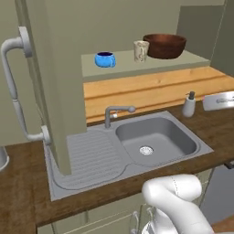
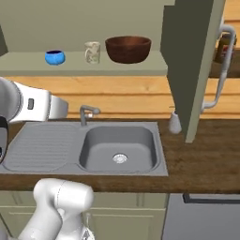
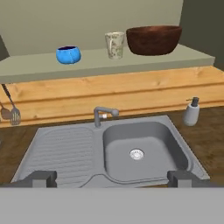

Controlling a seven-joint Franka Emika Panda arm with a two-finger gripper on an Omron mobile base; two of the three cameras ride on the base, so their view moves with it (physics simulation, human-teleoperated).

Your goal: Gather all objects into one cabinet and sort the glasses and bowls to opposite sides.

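- On the pale green shelf floor (image 3: 183, 59) of the open cabinet (image 1: 50, 68), above the sink (image 3: 140, 151), three task items stand in a row: blue bowl (image 3: 68, 55) at the left, one glass (image 3: 114, 45) in the middle, brown bowl (image 3: 153, 40) at the right.
- The glass stands just beside the brown bowl and well apart from the blue bowl.
- A second glass cannot be located from these views.
- End effector (image 3: 112, 178): released, jaws fully spread, nothing between them; it hangs back in front of the sink, well short of the shelf.
- Probable step: reach for a shelf item to regroup it.
- Recommended: approach level, above the faucet (image 3: 104, 114), and centre the jaws on one item.
- Risk: the glass's closeness to the brown bowl leaves little finger clearance; enter from its left side.
- Both doors stand open; keep the arm between them.
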